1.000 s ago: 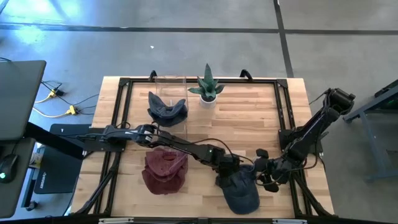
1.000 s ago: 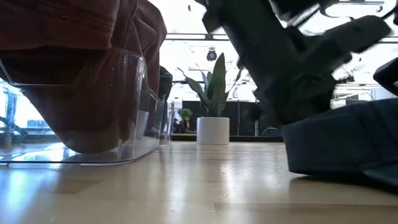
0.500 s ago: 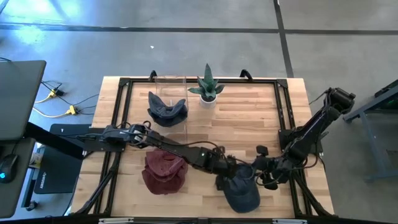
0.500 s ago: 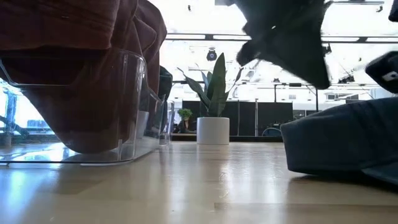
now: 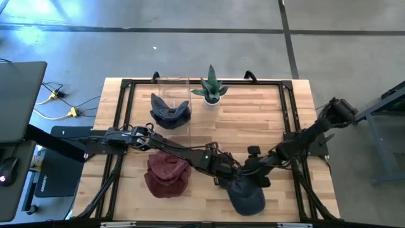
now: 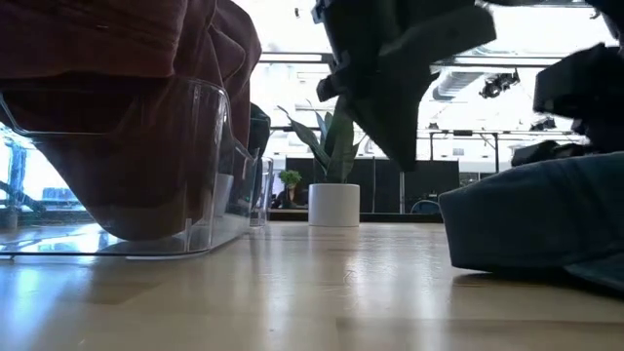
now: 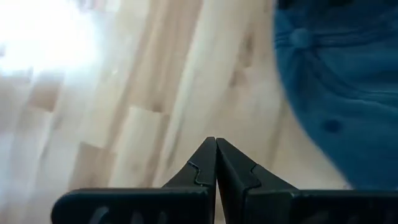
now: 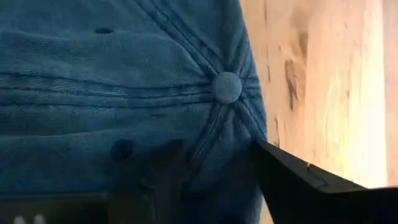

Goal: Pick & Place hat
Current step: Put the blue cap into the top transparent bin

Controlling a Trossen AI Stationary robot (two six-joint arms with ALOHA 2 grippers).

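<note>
So the right pincer (image 5: 253,172) was down on the blue hat (image 5: 245,194) at the near side of the bench (image 5: 253,114), a bit right of centre. In its own wrist view one dark finger (image 8: 298,186) sat at the edge of the crown, right below the top button (image 8: 226,87), with denim lying between the open fingers, so it wasn't gripping the hat's fabric yet.

The left pincer (image 5: 221,179) was just beside the hat's left edge, reaching in from the left. Its wrist view showed both fingers (image 7: 205,171) pressed tight together over bare wood with nothing in them, the blue hat (image 7: 339,87) off to one side.

Further out, a maroon hat (image 5: 168,174) sat in a clear holder (image 6: 185,185) on the near left. A dark navy hat (image 5: 169,111) was on the far left by another clear stand (image 5: 174,85), and a small potted plant (image 5: 212,88) in a white pot stood at the far edge near the middle. In the low view the blue hat (image 6: 536,224) lay flat on the wood at right, with both arms dark above it.
</note>
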